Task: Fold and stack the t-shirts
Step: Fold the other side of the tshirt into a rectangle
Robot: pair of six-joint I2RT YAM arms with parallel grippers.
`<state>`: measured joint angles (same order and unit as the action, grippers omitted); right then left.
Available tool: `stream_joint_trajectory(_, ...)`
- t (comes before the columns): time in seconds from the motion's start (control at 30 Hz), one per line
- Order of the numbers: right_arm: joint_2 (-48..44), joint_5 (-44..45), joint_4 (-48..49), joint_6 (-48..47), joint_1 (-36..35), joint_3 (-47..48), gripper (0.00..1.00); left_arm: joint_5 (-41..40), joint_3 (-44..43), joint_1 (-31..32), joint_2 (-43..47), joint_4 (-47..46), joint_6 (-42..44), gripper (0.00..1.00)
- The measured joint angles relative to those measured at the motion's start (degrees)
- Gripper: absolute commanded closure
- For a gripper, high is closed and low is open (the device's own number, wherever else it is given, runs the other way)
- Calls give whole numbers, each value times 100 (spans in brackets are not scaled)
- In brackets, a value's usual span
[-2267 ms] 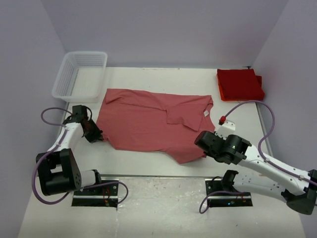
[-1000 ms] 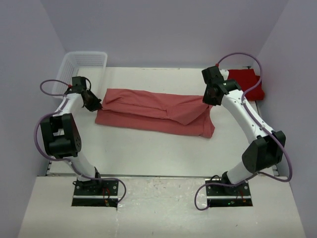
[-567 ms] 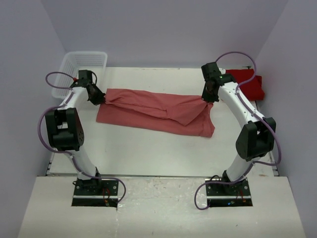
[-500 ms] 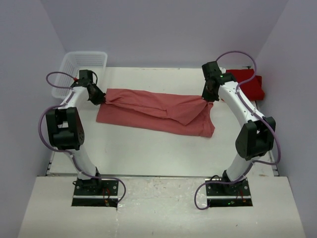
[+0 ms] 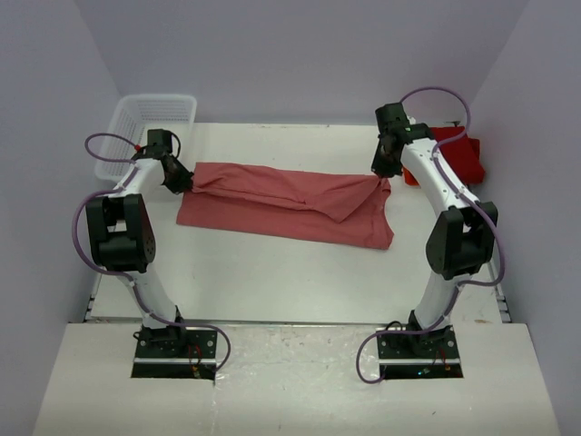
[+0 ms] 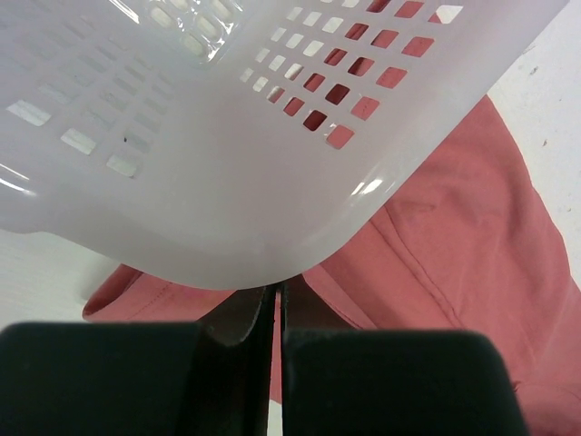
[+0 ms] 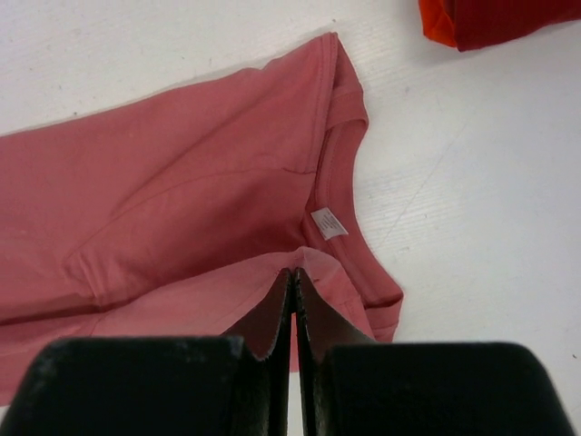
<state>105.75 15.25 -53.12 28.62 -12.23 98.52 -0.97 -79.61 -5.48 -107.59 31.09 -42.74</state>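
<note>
Salmon-red t-shirt [image 5: 286,204] reads soft, light and limp, so we hold it by its edges, left gripper [image 5: 186,183] and right gripper [image 5: 379,175] each pinched shut on cloth.

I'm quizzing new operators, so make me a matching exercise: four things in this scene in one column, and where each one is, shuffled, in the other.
1 white basket
2 salmon t-shirt
3 folded red t-shirts
4 right pincer

A far right corner
B shut on the salmon shirt's right end
C far left corner
D lying across the middle

Pairs: 1-C, 2-D, 3-A, 4-B
</note>
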Motion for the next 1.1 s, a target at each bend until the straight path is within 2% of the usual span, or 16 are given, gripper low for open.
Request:
stream_joint_trajectory(0.7,1032,-317,44,-177,197,732,100,-212,0,4,-164,-4,-122,100)
stream_joint_trajectory(0.77,1097,-363,42,-192,243,833,100,-247,0,26,-181,-2,-120,98)
stream_joint_trajectory(0.8,1134,-404,48,-205,262,883,100,-295,0,42,-184,-7,-120,92)
stream_joint_trajectory(0.93,1318,-479,46,-262,321,1049,100,-575,0,142,-184,-22,-114,86)
stream_joint_trajectory(0.97,1368,-498,52,-278,326,1082,100,-658,0,166,-184,-22,-109,81)
stream_joint_trajectory(1.03,1493,-579,46,-308,341,1182,100,-855,0,234,-184,-28,-76,65)
stream_joint_trajectory(1.07,1556,-595,52,-321,343,1235,100,-957,0,273,-184,-26,-39,49)
stream_joint_trajectory(1.1,1631,-610,55,-332,348,1305,100,-1128,0,326,-181,-28,-22,44)
